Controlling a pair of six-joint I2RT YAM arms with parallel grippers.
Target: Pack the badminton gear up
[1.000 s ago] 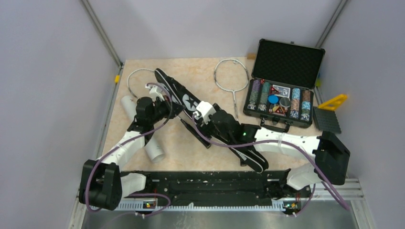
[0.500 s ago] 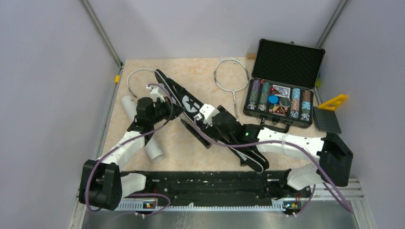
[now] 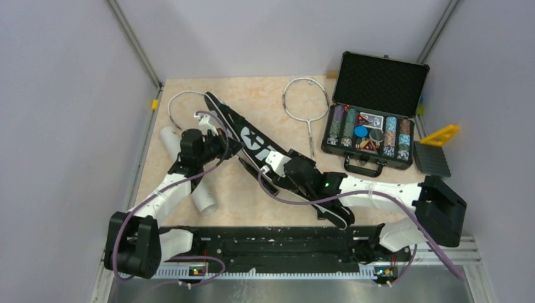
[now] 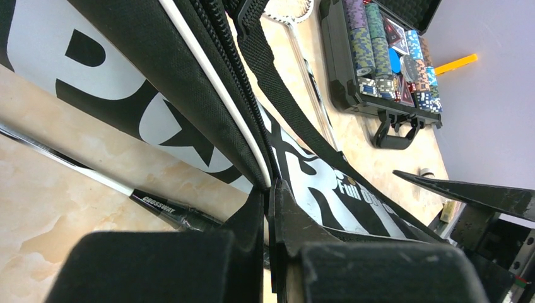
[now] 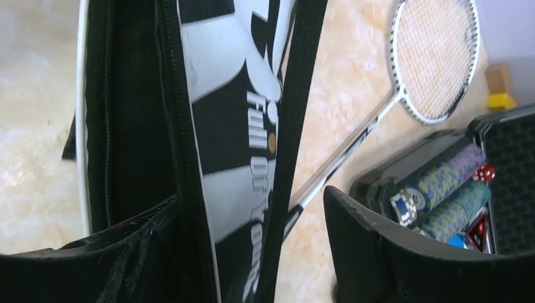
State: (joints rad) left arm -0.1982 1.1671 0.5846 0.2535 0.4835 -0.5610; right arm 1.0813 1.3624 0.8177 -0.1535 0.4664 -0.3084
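racket bag (image 3: 249, 136), edge tight within left gripper (image 4: 270, 186); right gripper (image 5: 249, 199) wide-spread astride it

Closed fingers (image 4: 291, 222) clamp bag (image 4: 189, 82) edge; racket shaft (image 4: 76, 168) lies beside.

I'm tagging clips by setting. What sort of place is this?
Probably a robotics lab test cell: plain grey panels on metal posts enclose a table, two robot arms are bolted to a rail at its edge, and a racket bag and chip case lie as props.
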